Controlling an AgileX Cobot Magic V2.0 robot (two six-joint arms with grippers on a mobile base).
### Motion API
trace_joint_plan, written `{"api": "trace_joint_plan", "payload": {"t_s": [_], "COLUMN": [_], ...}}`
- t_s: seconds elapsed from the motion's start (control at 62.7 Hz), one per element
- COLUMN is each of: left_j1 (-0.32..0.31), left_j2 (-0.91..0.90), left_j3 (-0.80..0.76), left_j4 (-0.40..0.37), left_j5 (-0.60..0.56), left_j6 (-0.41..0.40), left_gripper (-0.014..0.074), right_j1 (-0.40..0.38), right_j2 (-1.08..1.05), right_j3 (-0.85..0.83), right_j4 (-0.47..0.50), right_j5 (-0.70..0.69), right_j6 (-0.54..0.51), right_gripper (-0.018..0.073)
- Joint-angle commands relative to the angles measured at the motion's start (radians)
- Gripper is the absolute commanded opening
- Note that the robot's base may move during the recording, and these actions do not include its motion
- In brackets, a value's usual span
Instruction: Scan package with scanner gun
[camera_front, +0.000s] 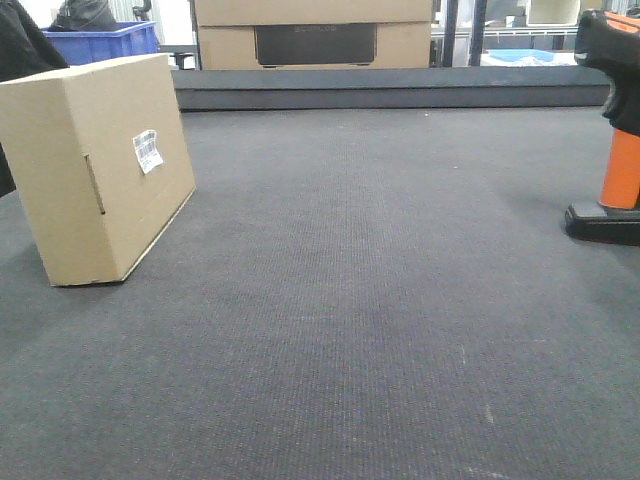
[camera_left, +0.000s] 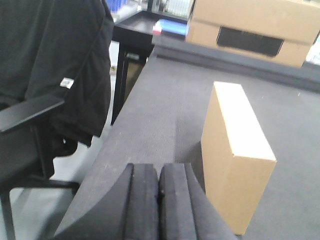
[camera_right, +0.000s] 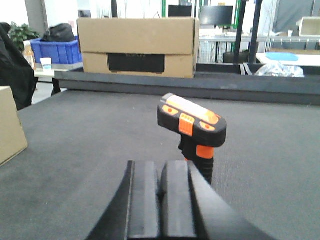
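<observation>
The package is a plain brown cardboard box standing on its edge at the left of the dark mat, with a small white barcode label on its side. It also shows as the package, just right of my left gripper, which is shut and holds nothing. The scanner gun, black head over orange handle and flat black base, stands upright at the far right. It appears as the scanner gun, just ahead and right of my right gripper, shut and empty.
A larger cardboard box with a dark panel stands behind a raised dark ledge at the back. A blue bin sits back left. A black chair with a dark jacket stands off the table's left edge.
</observation>
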Motion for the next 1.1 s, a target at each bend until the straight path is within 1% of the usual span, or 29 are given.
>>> {"api": "trace_joint_plan", "payload": {"t_s": [0.0, 0.494, 0.558, 0.59, 0.638, 0.686, 0.765, 0.877, 0.957, 1.084], "left_j1": [0.001, 0.001, 0.001, 0.001, 0.001, 0.001, 0.001, 0.001, 0.001, 0.001], "left_j2": [-0.009, -0.009, -0.009, -0.009, -0.009, -0.009, -0.009, -0.009, -0.009, -0.009], "left_j3": [0.002, 0.002, 0.002, 0.002, 0.002, 0.002, 0.002, 0.002, 0.002, 0.002], "left_j4": [0.000, 0.000, 0.000, 0.000, 0.002, 0.002, 0.002, 0.002, 0.004, 0.004], "left_j5": [-0.012, -0.012, -0.012, -0.012, -0.012, -0.012, -0.012, -0.012, -0.014, -0.014], "left_j6": [0.008, 0.008, 0.008, 0.008, 0.008, 0.008, 0.008, 0.008, 0.008, 0.008], "left_gripper": [-0.0099, -0.0099, -0.0099, -0.0099, -0.0099, -0.0099, -0.0099, -0.0099, -0.0099, -0.0099], "right_j1": [0.000, 0.000, -0.005, -0.015, -0.038, -0.075, -0.132, -0.188, -0.213, -0.220], "right_j2": [-0.008, -0.008, -0.008, -0.008, -0.008, -0.008, -0.008, -0.008, -0.008, -0.008], "right_j3": [-0.008, 0.007, 0.036, 0.049, 0.078, 0.111, 0.171, 0.244, 0.248, 0.248], "right_j4": [-0.004, -0.004, -0.031, -0.066, -0.082, -0.078, -0.044, -0.044, -0.044, -0.036], "right_j5": [-0.009, -0.023, -0.036, -0.056, -0.106, -0.155, -0.212, -0.262, -0.317, -0.305], "right_j6": [-0.008, -0.008, -0.008, -0.008, -0.008, -0.008, -0.008, -0.008, -0.008, -0.008], "right_gripper": [-0.0169, -0.0169, -0.0169, -0.0169, -0.0169, -0.0169, -0.0169, -0.0169, -0.0169, -0.0169]}}
